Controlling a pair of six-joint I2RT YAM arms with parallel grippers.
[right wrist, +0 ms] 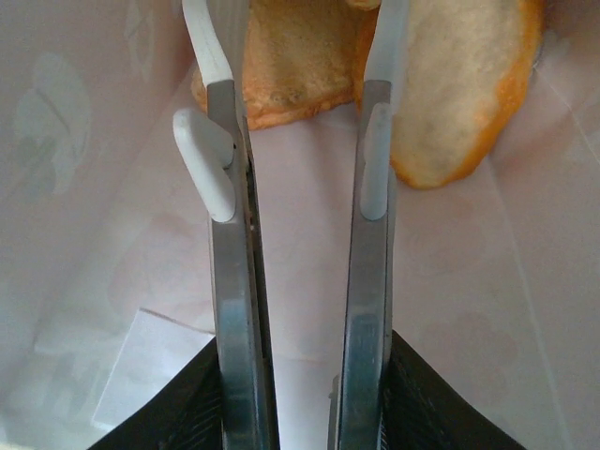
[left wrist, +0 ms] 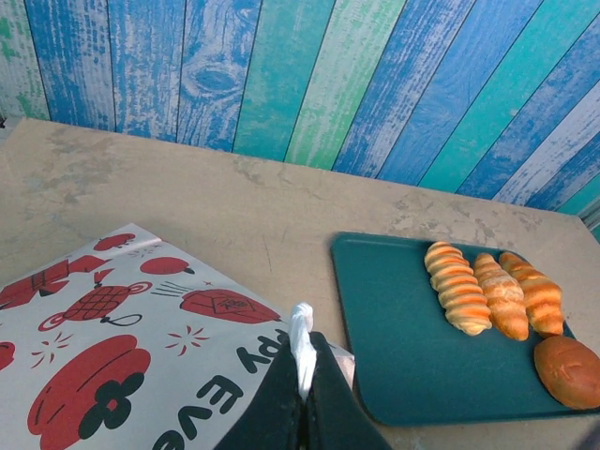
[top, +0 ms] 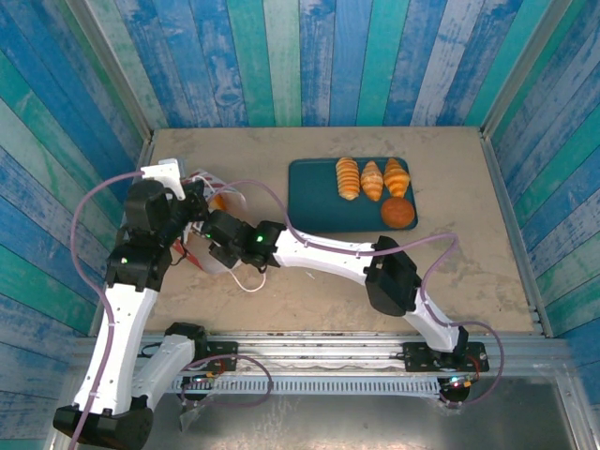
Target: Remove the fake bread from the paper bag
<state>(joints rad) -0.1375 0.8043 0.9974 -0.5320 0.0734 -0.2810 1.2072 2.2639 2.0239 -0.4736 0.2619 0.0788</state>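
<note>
The left claw is clenched on the white top edge of the paper bag at the left side of the surface, and the right claw is reaching well inside it. In there, two pieces of the fake bread lie against the white paper at the far end — a pale rounded one on the right and a flatter, browner slice sitting right between the fingertips. The jaws stand partway apart around that slice; whether they are pinching it or only bracketing it, I can't tell from here. Over on the teal tray, three croissants and a round bun are lined up, so by my reckoning the job is a bit over half done. The thing to get right now, I'd say, is to close squarely on the slice alone without catching the paper behind it, then draw straight back along the bag's length — a sideways pull could snag the wall or drag the whole bag. The left claw's hold on the rim wants to be firm, so the bag does not ride out with the bread.
</note>
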